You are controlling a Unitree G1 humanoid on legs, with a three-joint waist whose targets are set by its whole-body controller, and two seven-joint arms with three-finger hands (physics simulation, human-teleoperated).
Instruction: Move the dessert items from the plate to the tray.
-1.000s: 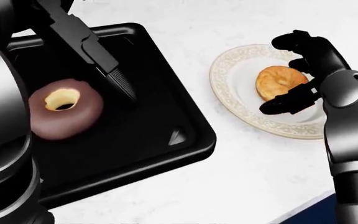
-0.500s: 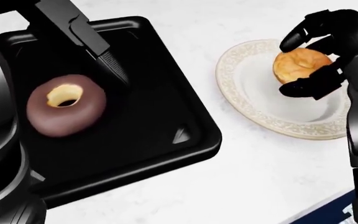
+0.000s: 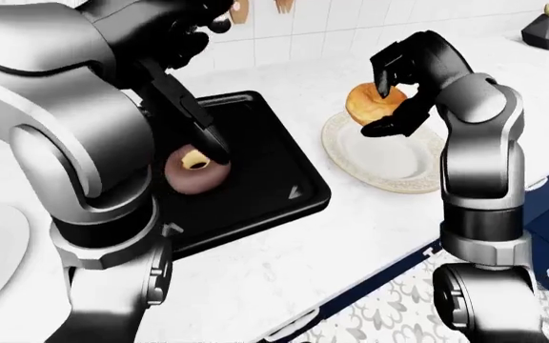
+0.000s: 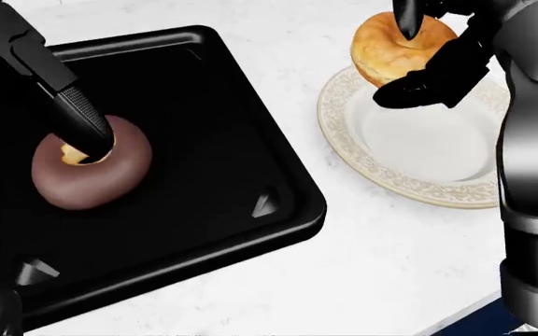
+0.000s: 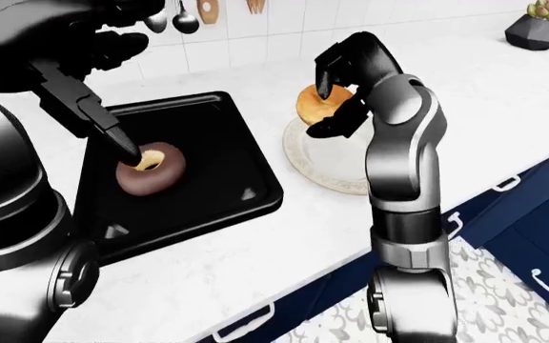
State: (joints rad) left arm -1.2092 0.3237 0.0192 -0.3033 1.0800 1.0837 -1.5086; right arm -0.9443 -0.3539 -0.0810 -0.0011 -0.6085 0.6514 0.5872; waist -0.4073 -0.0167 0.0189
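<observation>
Head view: right hand (image 4: 418, 59) grips glazed donut (image 4: 388, 47) above plate's (image 4: 409, 183) top-left rim. Looks light, soft, crumbly: pinch outer ring gently. Chocolate donut (image 4: 90, 175) in tray (image 4: 203, 105), left side. Left hand (image 5: 112, 139) finger over its hole, not gripping.

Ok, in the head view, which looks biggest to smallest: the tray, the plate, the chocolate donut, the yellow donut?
1. Black tray
2. Plate
3. Chocolate donut and yellow donut: they look alike, and the lifted yellow one sits nearer the camera, so no ranking.

Two doughnuts (one chocolate (image 4: 90, 173), one glazed (image 4: 398, 47)), one plate (image 4: 418, 147), one black tray (image 4: 213, 140)
</observation>
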